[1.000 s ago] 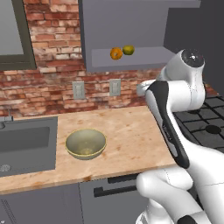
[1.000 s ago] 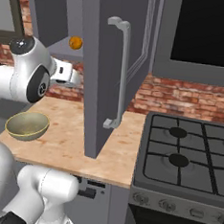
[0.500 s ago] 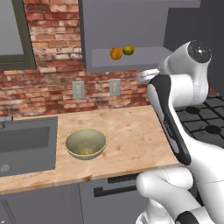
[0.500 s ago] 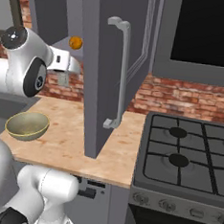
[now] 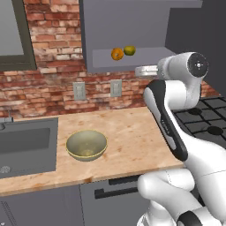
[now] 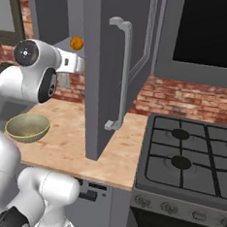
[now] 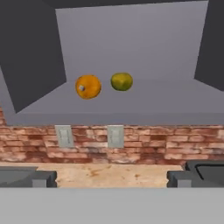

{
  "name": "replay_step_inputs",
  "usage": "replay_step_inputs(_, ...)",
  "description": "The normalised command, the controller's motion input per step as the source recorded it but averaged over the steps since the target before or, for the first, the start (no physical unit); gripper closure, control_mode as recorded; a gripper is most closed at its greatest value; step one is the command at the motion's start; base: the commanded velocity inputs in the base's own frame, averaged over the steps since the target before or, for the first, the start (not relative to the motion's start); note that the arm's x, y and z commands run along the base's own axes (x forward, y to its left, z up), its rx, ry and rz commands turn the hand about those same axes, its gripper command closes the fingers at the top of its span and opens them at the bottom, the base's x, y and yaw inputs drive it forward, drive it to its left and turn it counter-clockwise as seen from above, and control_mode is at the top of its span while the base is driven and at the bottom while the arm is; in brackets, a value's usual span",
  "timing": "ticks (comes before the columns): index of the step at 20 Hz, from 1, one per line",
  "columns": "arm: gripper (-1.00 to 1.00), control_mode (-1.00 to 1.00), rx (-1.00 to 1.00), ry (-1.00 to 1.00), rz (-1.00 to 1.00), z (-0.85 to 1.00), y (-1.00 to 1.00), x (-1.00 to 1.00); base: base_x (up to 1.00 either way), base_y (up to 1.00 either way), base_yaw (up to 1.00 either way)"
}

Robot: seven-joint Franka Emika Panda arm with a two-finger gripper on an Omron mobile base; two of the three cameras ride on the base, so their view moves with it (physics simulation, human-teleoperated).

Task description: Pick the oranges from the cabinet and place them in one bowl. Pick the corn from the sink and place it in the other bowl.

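Observation:
Two oranges rest side by side on the shelf floor of the open grey cabinet [image 5: 132, 26]: a bright orange one [image 7: 88, 86] [image 5: 117, 54] and a yellow-green one [image 7: 121, 81] [image 5: 129, 50]. My gripper [image 7: 111, 177] faces them from in front of and slightly below the shelf, open and holding nothing, its fingertips [image 7: 28, 178] far apart. It hangs at shelf height [image 5: 143, 70]. One olive-tan bowl [image 5: 86, 145] [image 6: 27, 127] sits on the wooden counter. The sink [image 5: 26, 145] lies at the left. The corn and the other bowl are out of view.
The cabinet door [image 6: 116, 72] stands swung open toward me at the arm's right. A gas stove [image 6: 189, 156] adjoins the counter on the right. Two wall outlets [image 5: 115, 87] sit on the brick wall under the cabinet. The faucet [image 5: 4, 119] stands behind the sink.
The arm has lifted and swung the hand up to the level of the cabinet shelf. The jaws stayed wide apart. The oranges and the bowl have not moved.

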Motion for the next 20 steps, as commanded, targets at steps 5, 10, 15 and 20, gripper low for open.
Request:
replay_step_inputs(5,-1.00,-1.00,0.01,0.04,0.01,0.54,0.08,0.02,0.00,0.00,0.00)
replay_step_inputs(10,-1.00,-1.00,0.00,0.25,0.02,0.48,0.25,0.00,0.00,0.00,0.00)
replay_step_inputs(15,-1.00,-1.00,0.00,0.26,0.03,0.09,0.21,0.01,0.00,0.00,0.00)
replay_step_inputs(20,-1.00,-1.00,0.00,0.02,0.00,-0.10,0.00,0.01,0.00,0.00,0.00)
